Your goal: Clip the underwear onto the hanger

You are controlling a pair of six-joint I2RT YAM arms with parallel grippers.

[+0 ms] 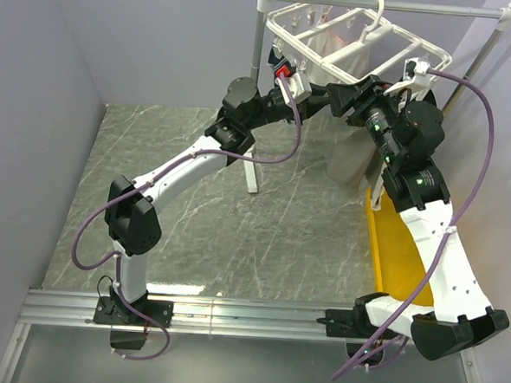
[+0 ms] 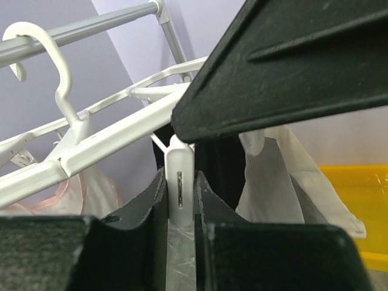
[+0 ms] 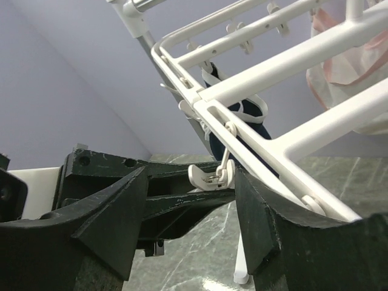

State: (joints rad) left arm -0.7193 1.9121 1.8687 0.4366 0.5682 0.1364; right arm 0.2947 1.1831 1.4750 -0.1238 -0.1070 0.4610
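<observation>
The white hanger (image 1: 423,51) hangs by its hook from the pole at the back. My left gripper (image 1: 286,79) is under its near left edge, shut on a dangling white clip (image 2: 180,182) and squeezing it. My right gripper (image 1: 341,96) is open beside it, with that clip (image 3: 209,176) and the left fingers (image 3: 176,203) between its jaws. A pale grey-beige fabric, apparently the underwear (image 1: 349,158), hangs below the rack's right side. It also shows in the left wrist view (image 2: 273,176), behind my right finger. What holds it is hidden.
Navy briefs (image 3: 242,130) hang from the rack's left side, and a white-pink garment (image 1: 343,41) hangs inside it. The grey pole stand (image 1: 397,6) carries the rack, with a white leg (image 1: 253,170) on the marble table. A yellow bin (image 1: 376,242) sits at right.
</observation>
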